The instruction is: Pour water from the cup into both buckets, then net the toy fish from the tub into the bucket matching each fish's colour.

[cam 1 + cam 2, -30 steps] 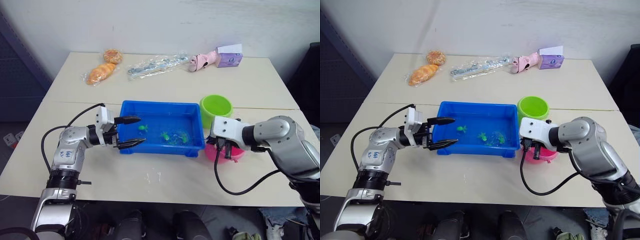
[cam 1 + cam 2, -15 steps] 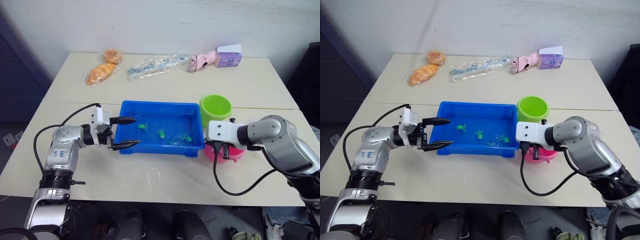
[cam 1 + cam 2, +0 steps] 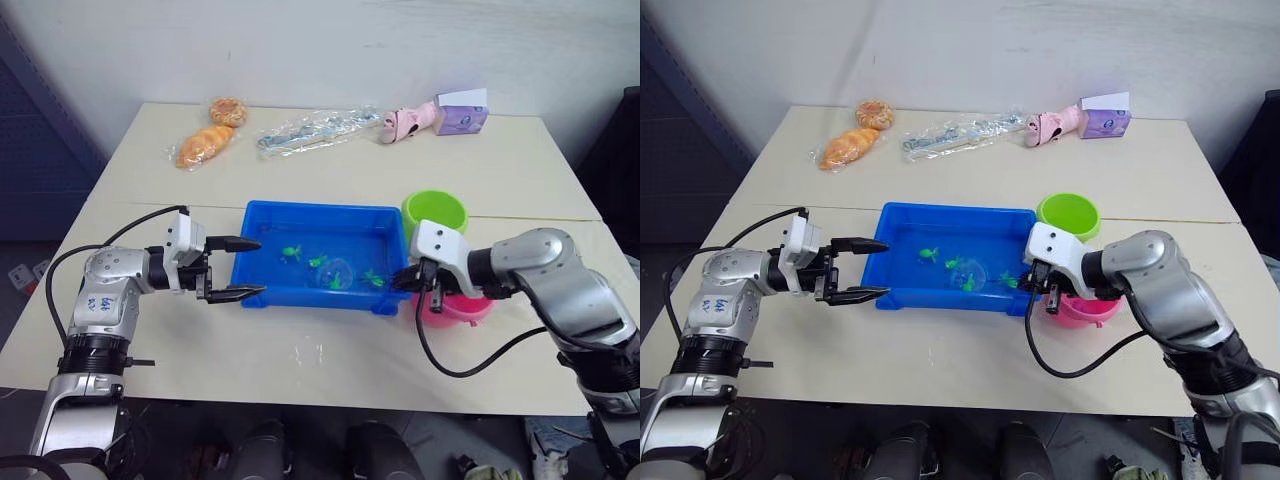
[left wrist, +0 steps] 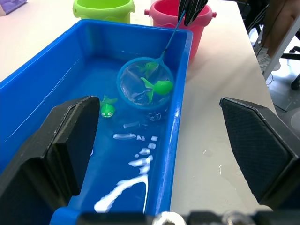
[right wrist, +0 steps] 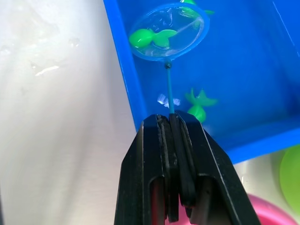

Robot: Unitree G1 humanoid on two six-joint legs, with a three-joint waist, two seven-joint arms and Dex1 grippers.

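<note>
Beyond right jaws [image 5: 172, 123], net [image 5: 168, 32], handle pinched, over tub [image 4: 56, 84]

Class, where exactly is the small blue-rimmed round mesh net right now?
The blue-rimmed mesh net sits inside the bright blue plastic tub, toward its robot's-right half, a green toy fish in its hoop, its thin handle pinched by the right gripper.

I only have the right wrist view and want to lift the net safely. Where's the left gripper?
Observer: The left gripper hovers open at the tub's left end, holding nothing.
Operator: Where's the green bucket?
Observer: The green bucket stands off the tub's right end, behind the pink bucket.
Operator: Any fish I can't see?
Observer: A green fish lies left of the net.
</note>
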